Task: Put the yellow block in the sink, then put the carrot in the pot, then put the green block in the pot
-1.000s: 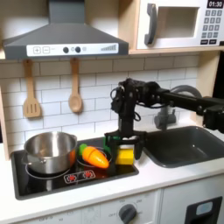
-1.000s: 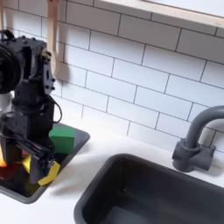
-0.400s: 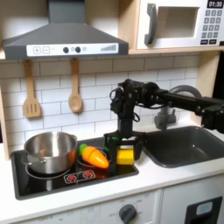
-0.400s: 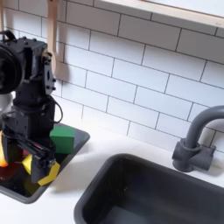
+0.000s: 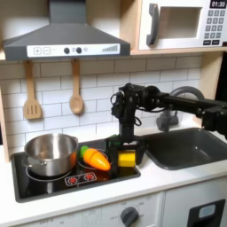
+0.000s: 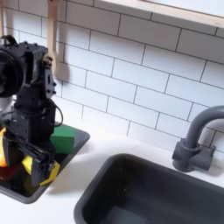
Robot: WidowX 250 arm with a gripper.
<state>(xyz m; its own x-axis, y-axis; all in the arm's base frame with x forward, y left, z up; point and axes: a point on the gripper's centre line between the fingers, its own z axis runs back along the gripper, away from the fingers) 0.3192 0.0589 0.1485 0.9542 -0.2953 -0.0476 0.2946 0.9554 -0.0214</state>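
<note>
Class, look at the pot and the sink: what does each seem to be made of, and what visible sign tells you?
The pot looks like polished metal, probably steel: its silver wall is shiny and mirrors its surroundings. The sink looks like dark grey moulded plastic with a dull sheen: its rounded corners and soft highlights suggest that, though coated metal cannot be ruled out.

In the first exterior view, the carrot point(image 5: 95, 160) lies right of the pot point(image 5: 50, 152); my tool point(image 5: 125, 152) hangs right of the carrot, and the sink point(image 5: 184, 147) lies farthest right.
</note>
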